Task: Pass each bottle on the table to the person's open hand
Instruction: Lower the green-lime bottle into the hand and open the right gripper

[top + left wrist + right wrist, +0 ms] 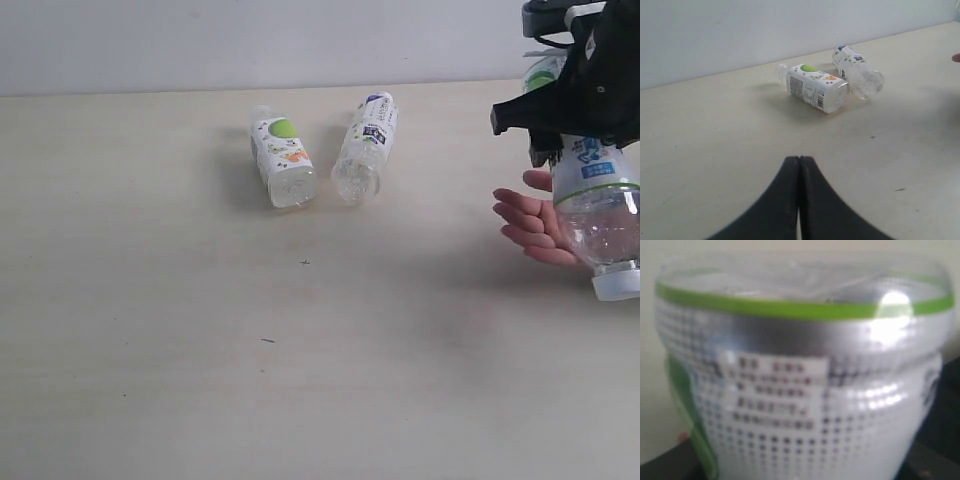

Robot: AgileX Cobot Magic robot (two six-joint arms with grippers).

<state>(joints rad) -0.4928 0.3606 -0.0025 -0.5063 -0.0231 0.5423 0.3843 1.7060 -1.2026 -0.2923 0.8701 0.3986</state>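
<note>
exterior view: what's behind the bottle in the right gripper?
The person's open hand, fingers extended. Its palm and wrist are hidden by the held bottle.

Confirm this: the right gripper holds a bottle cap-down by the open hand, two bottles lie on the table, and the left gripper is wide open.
Not quite. The left gripper is shut, fingers pressed together, as the left wrist view shows. The rest stands, including the bottle in the right gripper.
</note>
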